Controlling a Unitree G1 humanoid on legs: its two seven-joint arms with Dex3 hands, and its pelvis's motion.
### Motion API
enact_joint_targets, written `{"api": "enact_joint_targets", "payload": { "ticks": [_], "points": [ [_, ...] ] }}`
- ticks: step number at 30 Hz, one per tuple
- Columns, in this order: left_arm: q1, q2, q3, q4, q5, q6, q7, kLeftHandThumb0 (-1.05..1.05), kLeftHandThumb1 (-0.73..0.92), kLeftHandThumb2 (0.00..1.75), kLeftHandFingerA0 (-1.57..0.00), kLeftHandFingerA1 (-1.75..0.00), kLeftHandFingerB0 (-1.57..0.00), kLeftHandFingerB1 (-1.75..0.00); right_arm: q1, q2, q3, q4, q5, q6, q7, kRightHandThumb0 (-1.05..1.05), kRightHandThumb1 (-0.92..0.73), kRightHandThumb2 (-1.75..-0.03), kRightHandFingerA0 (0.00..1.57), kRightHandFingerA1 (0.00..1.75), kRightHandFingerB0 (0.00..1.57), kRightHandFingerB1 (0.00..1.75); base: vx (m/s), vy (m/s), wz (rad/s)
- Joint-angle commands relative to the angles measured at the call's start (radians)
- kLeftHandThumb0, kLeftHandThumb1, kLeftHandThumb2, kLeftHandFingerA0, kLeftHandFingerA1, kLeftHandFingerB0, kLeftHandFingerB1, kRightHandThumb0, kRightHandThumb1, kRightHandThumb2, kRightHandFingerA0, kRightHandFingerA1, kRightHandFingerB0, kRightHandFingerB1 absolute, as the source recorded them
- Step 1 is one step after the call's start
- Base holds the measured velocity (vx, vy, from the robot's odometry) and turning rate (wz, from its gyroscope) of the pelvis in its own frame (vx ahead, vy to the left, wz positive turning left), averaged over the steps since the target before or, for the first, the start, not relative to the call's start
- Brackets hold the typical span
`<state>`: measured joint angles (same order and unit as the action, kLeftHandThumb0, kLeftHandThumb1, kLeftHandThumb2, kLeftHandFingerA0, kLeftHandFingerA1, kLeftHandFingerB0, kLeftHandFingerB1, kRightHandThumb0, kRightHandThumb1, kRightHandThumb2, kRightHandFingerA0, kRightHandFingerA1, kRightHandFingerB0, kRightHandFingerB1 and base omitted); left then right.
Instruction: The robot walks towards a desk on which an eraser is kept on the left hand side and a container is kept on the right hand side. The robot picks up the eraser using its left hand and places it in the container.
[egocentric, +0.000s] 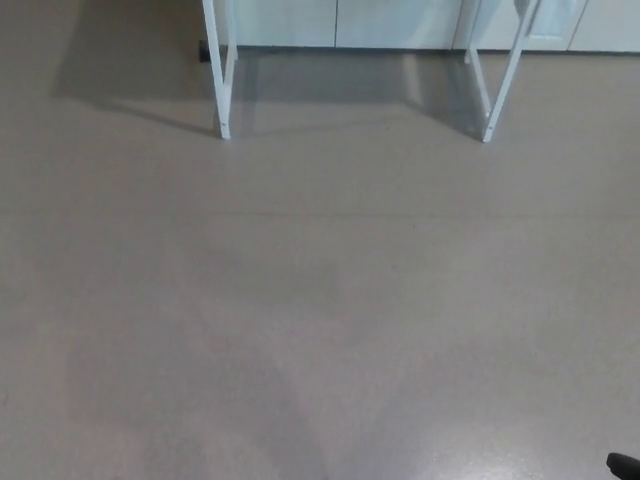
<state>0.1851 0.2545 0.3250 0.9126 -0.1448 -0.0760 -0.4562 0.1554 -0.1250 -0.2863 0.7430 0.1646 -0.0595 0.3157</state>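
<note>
Floor (320, 300) below white desk legs (222, 100); right hand (625, 464) tip only, grip untellable

Plain grey-beige floor (320, 300), white desk legs (222, 70), pale cabinet fronts (390, 20), a black right hand (625, 464).

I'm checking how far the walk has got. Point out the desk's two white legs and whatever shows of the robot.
Left desk leg (217, 70), head view: mid-length of the white frame.
Right desk leg (503, 85), head view: slanted white bar.
Right hand (625, 464), head view: black tip at the bottom right corner.
</note>
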Motion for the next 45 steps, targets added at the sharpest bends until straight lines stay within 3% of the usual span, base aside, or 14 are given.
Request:
{"api": "enact_joint_targets", "payload": {
  "ticks": [1, 14, 16, 23, 24, 28, 35, 36, 43, 45],
  "points": [
    [0.003, 0.029, 0.004, -0.002, -0.012, -0.073, -0.001, -0.34, 0.58, 0.64, -0.2, -0.32, -0.17, -0.31, 0.011, -0.004, 0.009, -0.001, 0.003, -0.031, -0.005, -0.26, -0.43, -0.6, 0.5, 0.57, 0.36, 0.46, 0.28, 0.342, 0.06],
    [0.039, 0.044, -0.06, -0.025, 0.047, -0.143, 0.065, -0.35, 0.59, 0.65, -0.21, -0.33, -0.18, -0.31, 0.007, -0.001, 0.027, 0.028, -0.007, -0.059, -0.018, -0.18, -0.49, -0.54, 0.65, 0.58, 0.38, 0.42, 0.26, 0.073, 0.12],
    [0.048, 0.055, -0.093, -0.03, 0.088, -0.169, 0.103, -0.38, 0.59, 0.67, -0.21, -0.34, -0.18, -0.32, 0.007, -0.005, 0.033, 0.032, -0.009, -0.065, -0.015, -0.26, -0.46, -0.61, 0.56, 0.6, 0.33, 0.46, 0.45, -0.16, 0.32],
    [0.044, 0.074, -0.135, -0.01, 0.109, -0.196, 0.139, -0.4, 0.58, 0.68, -0.2, -0.34, -0.18, -0.33, 0.001, -0.009, 0.048, 0.047, -0.015, -0.08, -0.023, -0.28, -0.45, -0.63, 0.57, 0.59, 0.33, 0.46, 0.42, -0.075, 0.18],
    [0.045, 0.076, -0.139, -0.012, 0.11, -0.199, 0.14, -0.4, 0.57, 0.68, -0.2, -0.34, -0.19, -0.33, 0.001, -0.007, 0.047, 0.049, -0.014, -0.081, -0.025, -0.19, -0.51, -0.54, 0.62, 0.57, 0.36, 0.42, 0.32, 0.012, -0.02],
    [0.049, 0.078, -0.14, -0.016, 0.103, -0.196, 0.14, -0.39, 0.57, 0.67, -0.2, -0.34, -0.18, -0.33, -0.002, -0.005, 0.05, 0.052, -0.012, -0.08, -0.028, -0.2, -0.49, -0.54, 0.63, 0.58, 0.36, 0.42, 0.34, 0.111, -0.23],
    [0.041, 0.087, -0.158, 0.007, 0.117, -0.221, 0.162, -0.42, 0.56, 0.68, -0.21, -0.35, -0.19, -0.34, 0.0, -0.006, 0.057, 0.052, -0.015, -0.088, -0.032, -0.27, -0.45, -0.62, 0.57, 0.59, 0.33, 0.45, 0.55, 0.208, -0.35],
    [0.042, 0.086, -0.159, 0.005, 0.115, -0.22, 0.161, -0.41, 0.56, 0.68, -0.21, -0.35, -0.19, -0.34, 0.002, -0.007, 0.059, 0.05, -0.017, -0.09, -0.033, -0.19, -0.5, -0.54, 0.63, 0.56, 0.36, 0.41, 0.36, 0.109, -0.06],
    [0.053, 0.093, -0.159, -0.005, 0.108, -0.227, 0.154, -0.4, 0.57, 0.67, -0.21, -0.35, -0.19, -0.33, 0.007, 0.007, 0.062, 0.048, -0.015, -0.091, -0.046, -0.19, -0.49, -0.54, 0.64, 0.58, 0.37, 0.42, 0.38, 0.055, 0.09],
    [0.055, 0.094, -0.161, -0.009, 0.11, -0.228, 0.157, -0.4, 0.57, 0.68, -0.21, -0.35, -0.19, -0.33, -0.002, 0.006, 0.067, 0.057, -0.021, -0.099, -0.045, -0.29, -0.43, -0.63, 0.56, 0.61, 0.34, 0.47, 0.47, -0.035, 0.26]
  ]
}}
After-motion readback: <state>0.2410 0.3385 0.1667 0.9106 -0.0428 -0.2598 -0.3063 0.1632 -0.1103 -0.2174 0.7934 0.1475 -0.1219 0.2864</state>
